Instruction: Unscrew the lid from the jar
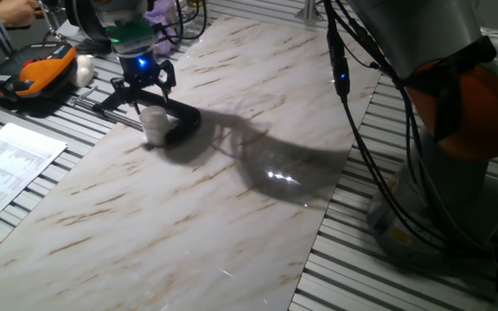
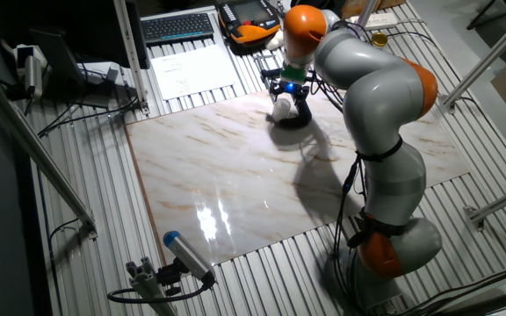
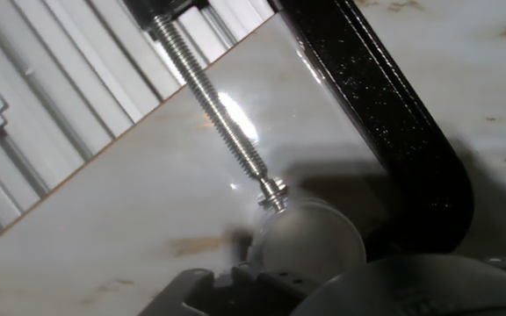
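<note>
The jar [image 1: 155,123] is a short white cylinder near the far left edge of the marble table, held in a black C-clamp [image 1: 182,127]. I cannot tell the lid apart from the jar body at its top. My gripper [image 1: 148,95] hangs just above the jar with its black fingers spread, holding nothing. The other fixed view shows the jar [image 2: 282,107] under the gripper [image 2: 288,89]. In the hand view the round whitish jar top [image 3: 310,239] sits low in the frame against the clamp's threaded screw [image 3: 222,105] and black frame [image 3: 393,123].
An orange and black handheld unit [image 1: 26,73] and a white rounded lump [image 1: 85,69] lie on the slatted bench behind the clamp. A printed sheet [image 1: 15,160] lies to the left. A person's hand [image 1: 7,10] is at the top left. A keyboard [image 2: 178,26] is farther back.
</note>
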